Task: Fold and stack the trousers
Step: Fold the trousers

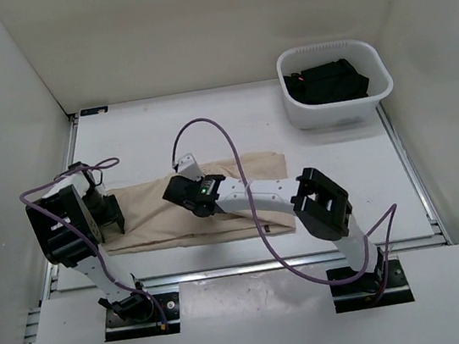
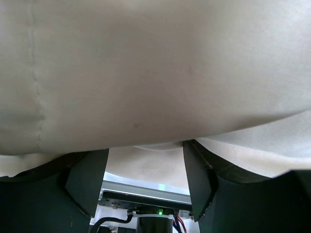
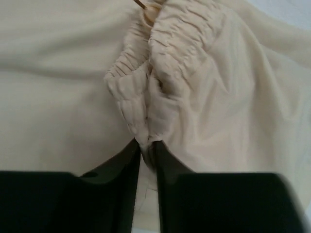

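Trousers (image 1: 147, 222) — one long band flat on the worktop (image 1: 350, 181), long axis left-to-right. Right pincer (image 3: 147, 145) sits mid-band, clenched on a ruched fold. Left pincer (image 2: 145, 153) at the band's left end — released, cloth draped over it.

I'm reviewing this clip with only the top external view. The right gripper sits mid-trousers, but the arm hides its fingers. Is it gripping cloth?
Observer: Yes. The right wrist view shows the right gripper pinching a gathered, elasticated fold of the trousers between nearly closed fingers.
Operator: And the left one, at the cloth's other end?
Observer: The left gripper is open. Cloth drapes across above its spread fingers, with nothing visibly clamped between them.
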Motion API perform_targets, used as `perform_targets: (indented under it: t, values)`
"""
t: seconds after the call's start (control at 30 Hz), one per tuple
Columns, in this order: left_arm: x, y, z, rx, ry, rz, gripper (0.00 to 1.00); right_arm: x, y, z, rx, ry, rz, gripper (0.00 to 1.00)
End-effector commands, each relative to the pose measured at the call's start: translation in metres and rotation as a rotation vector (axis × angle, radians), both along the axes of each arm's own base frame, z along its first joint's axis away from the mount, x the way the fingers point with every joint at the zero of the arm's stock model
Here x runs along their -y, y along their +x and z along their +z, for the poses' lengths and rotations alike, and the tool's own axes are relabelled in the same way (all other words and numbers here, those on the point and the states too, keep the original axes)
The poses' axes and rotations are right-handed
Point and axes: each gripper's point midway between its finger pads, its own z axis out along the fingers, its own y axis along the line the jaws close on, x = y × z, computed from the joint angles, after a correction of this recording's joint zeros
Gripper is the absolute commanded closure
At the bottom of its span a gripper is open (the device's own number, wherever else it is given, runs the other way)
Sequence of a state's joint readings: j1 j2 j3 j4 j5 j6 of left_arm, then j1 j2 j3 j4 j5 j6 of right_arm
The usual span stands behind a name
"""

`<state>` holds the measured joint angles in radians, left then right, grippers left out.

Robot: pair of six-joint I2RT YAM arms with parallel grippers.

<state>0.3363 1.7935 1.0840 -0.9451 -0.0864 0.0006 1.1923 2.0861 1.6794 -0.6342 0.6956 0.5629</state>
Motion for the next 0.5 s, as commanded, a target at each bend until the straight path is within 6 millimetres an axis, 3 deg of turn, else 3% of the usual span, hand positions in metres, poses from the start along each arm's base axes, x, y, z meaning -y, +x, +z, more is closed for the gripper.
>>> perform_targets:
  t: [0.0,0.07,0.1,0.17,0.2,0.23,0.27,0.3,0.33,0.37,0.47]
  values:
    - [-0.01,0.005,-0.013,0.011,0.06,-0.007,0.27,-0.058,-0.013,0.024,-0.033,0.089,0.211,0.73]
    - [-0.01,0.005,-0.013,0.011,0.06,-0.007,0.25,-0.075,-0.034,0.025,-0.093,0.096,0.403,0.56]
    - [-0.01,0.005,-0.013,0.011,0.06,-0.007,0.25,-0.078,-0.054,0.026,-0.157,0.132,0.51,0.51]
    - [-0.009,0.003,-0.013,0.003,0.057,-0.007,0.25,-0.085,-0.074,0.044,-0.127,0.152,0.631,0.45]
    - [-0.009,0.003,-0.013,0.002,0.057,-0.007,0.25,-0.08,-0.072,0.066,-0.089,0.174,0.634,0.42]
    - [-0.009,0.003,-0.013,0.002,0.057,-0.007,0.25,-0.073,-0.075,0.066,-0.093,0.168,0.634,0.4]
    - [-0.009,0.003,-0.013,0.002,0.057,-0.007,0.25,-0.062,-0.07,0.085,-0.045,0.178,0.607,0.35]
    - [-0.009,0.004,-0.011,0.011,0.06,-0.007,0.25,-0.052,-0.066,0.088,-0.035,0.198,0.52,0.31]
    - [-0.009,0.004,-0.011,0.011,0.06,-0.007,0.25,-0.035,-0.049,0.089,-0.023,0.205,0.425,0.27]
    - [-0.01,0.007,-0.009,0.02,0.063,-0.007,0.25,-0.01,-0.044,0.079,-0.044,0.202,0.353,0.24]
    - [-0.01,0.007,-0.009,0.02,0.063,-0.007,0.25,0.028,-0.019,0.06,-0.123,0.266,0.147,0.18]
